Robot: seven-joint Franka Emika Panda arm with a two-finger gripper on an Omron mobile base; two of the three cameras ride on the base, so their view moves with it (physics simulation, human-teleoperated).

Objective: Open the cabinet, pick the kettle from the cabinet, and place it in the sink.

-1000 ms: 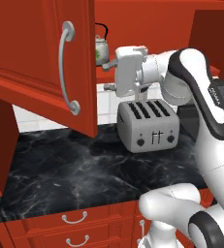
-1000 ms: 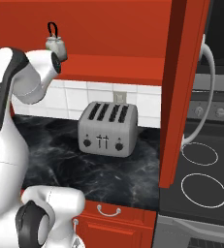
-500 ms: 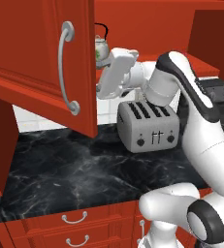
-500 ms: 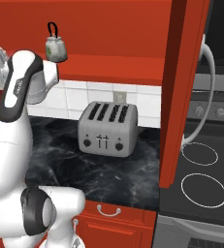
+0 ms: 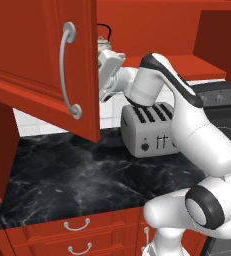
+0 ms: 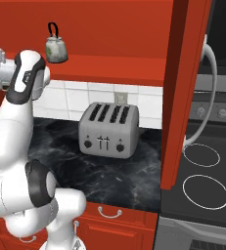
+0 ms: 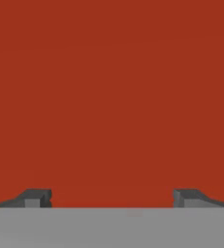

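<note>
- The gripper (image 7: 111, 197) is seen with its 2 fingers (image 7: 35, 197) spread wide, nothing held between them.
- A flat red surface of the cabinet (image 5: 42, 60) is faced by the fingers at close range.
- The kettle (image 6: 56, 48) is set upright on the cabinet shelf, apart from the fingers and not between them.
- The toaster (image 6: 108, 129) is found on the counter (image 5: 77, 175), well below the fingers.
- Both cabinet doors are swung open.
</note>
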